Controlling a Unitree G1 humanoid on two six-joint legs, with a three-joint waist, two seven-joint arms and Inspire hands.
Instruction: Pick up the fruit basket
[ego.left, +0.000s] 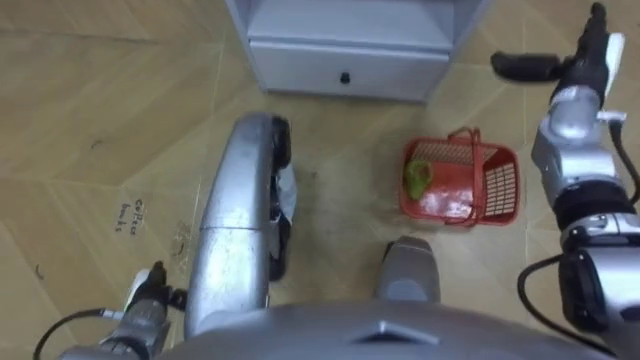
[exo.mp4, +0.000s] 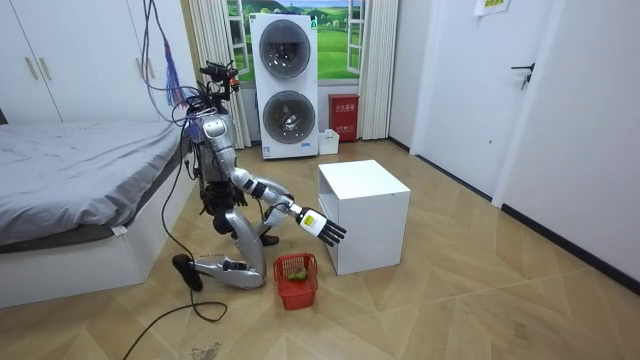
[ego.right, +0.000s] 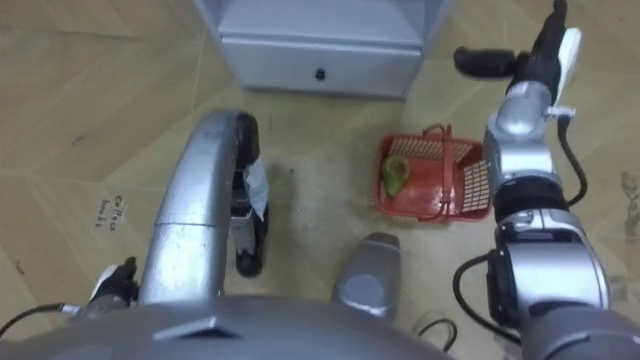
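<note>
The fruit basket (ego.left: 462, 182) is red plastic with plastic handles and stands on the wooden floor just in front of me, to the right of my knees. A green fruit (ego.left: 417, 178) lies in its left end. My right hand (ego.left: 592, 58) hangs in the air beyond and to the right of the basket, fingers straight and holding nothing. In the room view I kneel beside the basket (exo.mp4: 296, 278), with that hand (exo.mp4: 328, 229) stretched out above it. My left hand (ego.left: 148, 288) shows low at the left, by my thigh.
A white cabinet (ego.left: 345, 60) with a drawer and a dark knob stands right behind the basket. A bed (exo.mp4: 70, 190) is on the room view's left and stacked washing machines (exo.mp4: 286, 85) are at the back. Open floor lies to the basket's right.
</note>
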